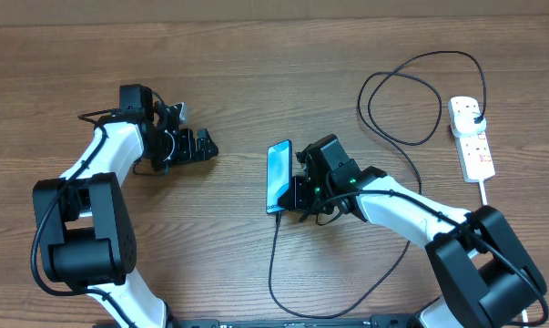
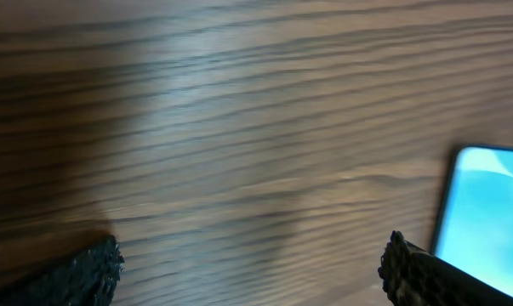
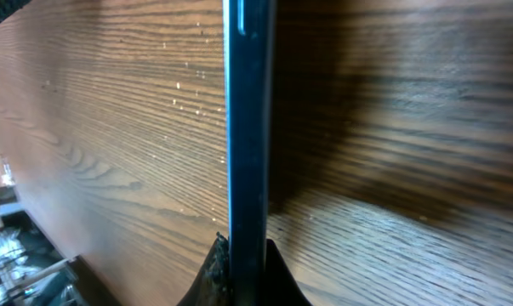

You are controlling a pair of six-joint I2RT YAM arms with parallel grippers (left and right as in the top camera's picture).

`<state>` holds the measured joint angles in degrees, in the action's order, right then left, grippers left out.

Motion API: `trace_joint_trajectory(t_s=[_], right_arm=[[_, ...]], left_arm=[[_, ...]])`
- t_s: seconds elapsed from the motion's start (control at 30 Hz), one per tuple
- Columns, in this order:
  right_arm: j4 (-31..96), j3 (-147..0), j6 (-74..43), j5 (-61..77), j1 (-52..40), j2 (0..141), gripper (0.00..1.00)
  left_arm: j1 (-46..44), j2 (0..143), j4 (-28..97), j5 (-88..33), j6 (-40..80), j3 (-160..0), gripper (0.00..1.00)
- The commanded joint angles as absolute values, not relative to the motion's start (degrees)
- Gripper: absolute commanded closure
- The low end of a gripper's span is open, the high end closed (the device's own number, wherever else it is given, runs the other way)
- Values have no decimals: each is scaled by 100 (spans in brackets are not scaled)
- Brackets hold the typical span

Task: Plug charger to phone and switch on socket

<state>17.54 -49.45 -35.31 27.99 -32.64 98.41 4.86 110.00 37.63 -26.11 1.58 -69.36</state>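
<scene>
**Step in hand:** joining charger to phone. The right pincer point(image 1: 290, 193) is closed on the phone point(image 1: 279, 175). It clamps the phone's two faces and holds it up on its long edge near the middle of the surface point(image 1: 256, 73). The right wrist view shows the phone edge-on between the fingertips.

The charger point(image 1: 274, 264) runs up to the phone's near end. Whether its tip is fully seated cannot be told. Its plug head appears to sit in the socket point(image 1: 479, 150) at the far right, well apart from the phone. The left pincer point(image 1: 194, 146) hovers to the phone's left, spread wide and holding nothing.

**Judgement:** the next move calls for laying the phone flat without straining the cable. The occupied outlet's switch then needs pressing, probably by the nearer right arm.

**Count:** one phone, one charger, one socket, two pincers.
</scene>
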Motion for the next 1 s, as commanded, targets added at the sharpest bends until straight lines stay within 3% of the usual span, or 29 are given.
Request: trace_joint_trajectory(t_s=[0.0,0.33,0.37,0.43,0.57,0.97], right_arm=[[1708,-4984,-3398,2786,-3249,9909,96],[1774,-4984,-3404,2456,-3249,9909,96],[1785,-4984,-3402,2440,-3249,9909,95],[1813,-4984,-3402,2443,-3249,9909,83],[1859,-4984,-3404,2281,-3249,9909,78],[2034,-4984,-3406,1723,-3249,9909,71]], left_arm=[[449,10938,3745,-1787,193,-6960,0],[447,10938,3745,-1592,191,-6960,1],[449,10938,3745,-1590,191,-6960,0],[447,10938,3745,-1592,191,-6960,0],[449,10938,3745,-1590,191,-6960,0],[449,10938,3745,-1590,191,-6960,0]])
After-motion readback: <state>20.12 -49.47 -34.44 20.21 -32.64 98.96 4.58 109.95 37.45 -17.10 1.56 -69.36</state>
